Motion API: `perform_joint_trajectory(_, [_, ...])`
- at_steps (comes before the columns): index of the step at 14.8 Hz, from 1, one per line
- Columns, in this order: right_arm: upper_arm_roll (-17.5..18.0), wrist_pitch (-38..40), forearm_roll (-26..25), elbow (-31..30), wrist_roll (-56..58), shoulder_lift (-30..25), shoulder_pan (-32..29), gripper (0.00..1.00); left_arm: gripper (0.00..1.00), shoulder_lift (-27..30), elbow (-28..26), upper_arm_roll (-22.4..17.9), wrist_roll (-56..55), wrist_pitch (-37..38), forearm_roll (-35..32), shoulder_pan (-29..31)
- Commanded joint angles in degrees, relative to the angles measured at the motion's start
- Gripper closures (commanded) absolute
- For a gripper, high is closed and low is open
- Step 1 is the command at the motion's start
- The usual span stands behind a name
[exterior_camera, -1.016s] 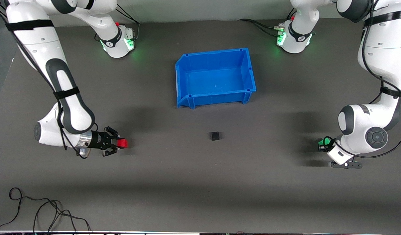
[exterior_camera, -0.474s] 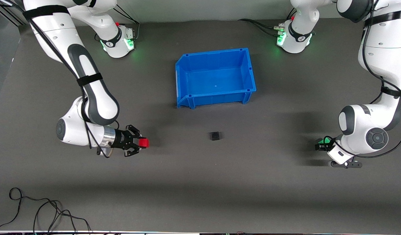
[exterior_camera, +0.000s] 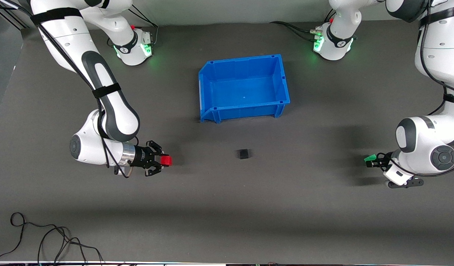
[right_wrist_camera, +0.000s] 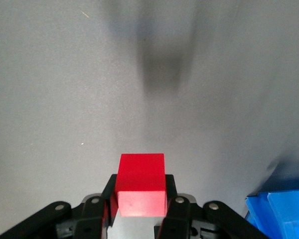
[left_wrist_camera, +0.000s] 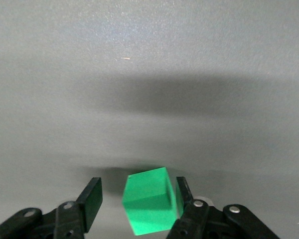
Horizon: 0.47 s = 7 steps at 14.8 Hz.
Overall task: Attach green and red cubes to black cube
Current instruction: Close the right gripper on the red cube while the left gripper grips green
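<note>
The black cube (exterior_camera: 243, 153) is sitting on the dark grey counter (exterior_camera: 227, 207), nearer to the front camera than the blue bin (exterior_camera: 244, 87) and well apart from both pincers, lying between them.

The right pincer (exterior_camera: 164, 161) is hovering over the counter toward the right arm's end, its fingers clenching the red cube (exterior_camera: 166, 160) and pointing toward the black cube. In the right wrist view the red cube (right_wrist_camera: 141, 184) is sitting squarely between the right pincer's (right_wrist_camera: 140, 205) black fingers, with a corner of the blue bin (right_wrist_camera: 281, 211) showing at the edge.

The left pincer (exterior_camera: 373, 162) is hanging over the counter toward the left arm's end, with the green cube (exterior_camera: 370, 158) at its tips. In the left wrist view the left pincer (left_wrist_camera: 138, 199) is standing released: the green cube (left_wrist_camera: 149, 200) is tilted between the fingers, lying against one finger (left_wrist_camera: 183, 191) while a clear gap is separating it from the other (left_wrist_camera: 92, 201).

The right arm is bending down from its base with the forearm lying low and nearly level over the counter. The left arm is folding back on itself, its wrist turning the pincer toward the middle of the counter.

The cubes are looking small, plain and matte, with sharp edges. The bin is glossy moulded plastic, open-topped and rectangular. The counter is covered in a flat, dull grey surface.
</note>
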<state>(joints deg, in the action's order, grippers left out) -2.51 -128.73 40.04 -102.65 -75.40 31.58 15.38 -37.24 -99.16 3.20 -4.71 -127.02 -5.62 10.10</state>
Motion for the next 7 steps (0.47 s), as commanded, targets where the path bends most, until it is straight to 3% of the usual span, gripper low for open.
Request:
perform_joint_trajectory(1, [-0.5, -0.7, 1.2, 0.2, 1.7, 1.1, 0.7, 0.95, 0.38, 0.1, 0.3, 0.1, -3.6, -0.2, 0.6, -1.3])
perform_joint_trajectory(2, [-0.5, -0.7, 1.3, 0.2, 2.0, 1.3, 0.7, 0.95, 0.48, 0.0, 0.3, 0.1, -3.6, -0.2, 0.6, -1.3])
perform_joint_trajectory(4, [-0.6, -0.7, 1.2, 0.2, 2.1, 1.4, 0.8, 0.95, 0.94, 0.1, 0.5, 0.1, -2.8, 0.1, 0.5, -1.2])
perform_joint_trajectory(5, [-0.5, -0.9, 1.0, 0.2, 2.1, 1.8, 0.8, 0.95, 1.0, 0.1, 1.0, 0.1, -2.7, 0.2, 0.4, -1.3])
perform_joint_trajectory(7, [-0.5, -1.7, 0.8, 0.3, 2.3, 2.1, 0.9, 0.95, 1.0, 0.1, 2.1, 0.1, -3.0, 1.0, 0.4, -1.8])
